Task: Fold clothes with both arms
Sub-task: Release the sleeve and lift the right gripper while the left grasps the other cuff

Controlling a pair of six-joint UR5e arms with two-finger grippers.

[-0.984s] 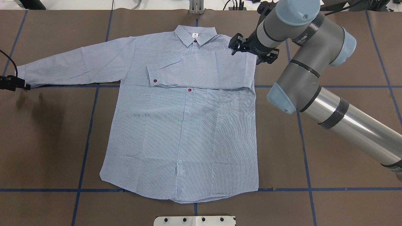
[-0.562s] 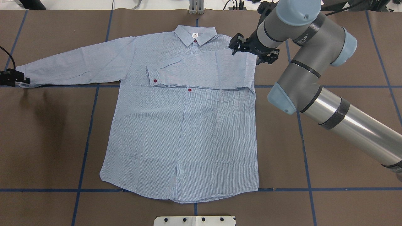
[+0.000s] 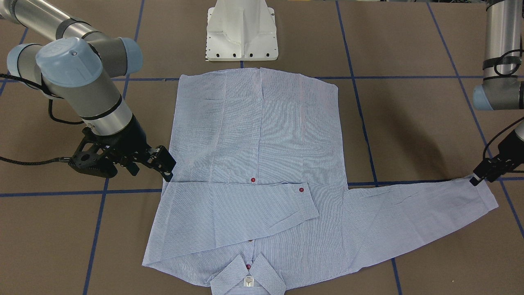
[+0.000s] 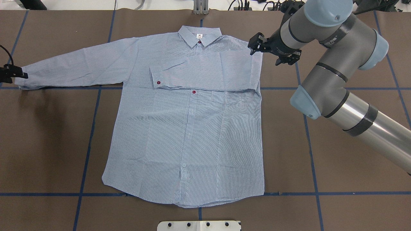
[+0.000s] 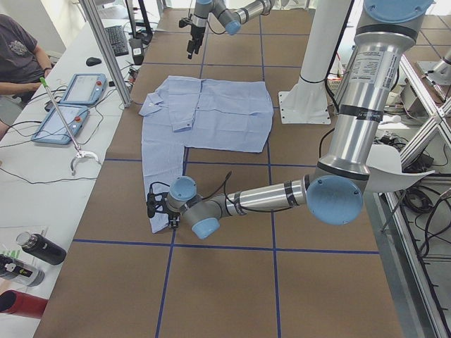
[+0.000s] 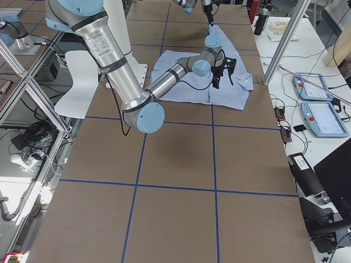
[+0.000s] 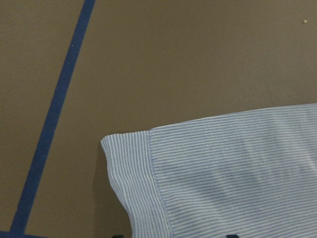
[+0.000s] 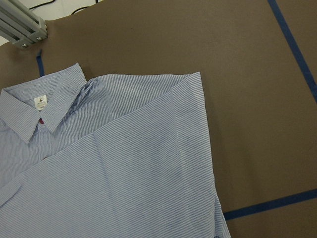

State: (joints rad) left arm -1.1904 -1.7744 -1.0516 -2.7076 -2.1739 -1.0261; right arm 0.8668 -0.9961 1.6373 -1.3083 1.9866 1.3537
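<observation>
The striped blue-and-white shirt (image 4: 192, 134) lies flat, front up, on the brown table, collar at the far side. One sleeve is folded across the chest (image 4: 205, 72). The other sleeve (image 4: 77, 67) stretches out to the robot's left. My left gripper (image 4: 22, 74) is low at that sleeve's cuff (image 3: 485, 194), and the left wrist view shows the cuff (image 7: 133, 183) between two spread fingertips at its bottom edge. My right gripper (image 4: 254, 45) hovers open and empty just beside the shirt's folded shoulder (image 8: 193, 84); it also shows in the front view (image 3: 168, 166).
The white pedestal base (image 3: 241, 32) stands at the robot's edge of the table near the shirt's hem. Blue tape lines (image 4: 86, 144) grid the brown table. An aluminium post (image 4: 200, 8) stands behind the collar. Tablets (image 5: 67, 105) and bottles (image 5: 35, 250) lie on the side bench.
My right gripper has moved to the right, off the shoulder toward the shirt's edge. My left gripper has shifted toward the far side along the cuff. The shirt has not moved.
</observation>
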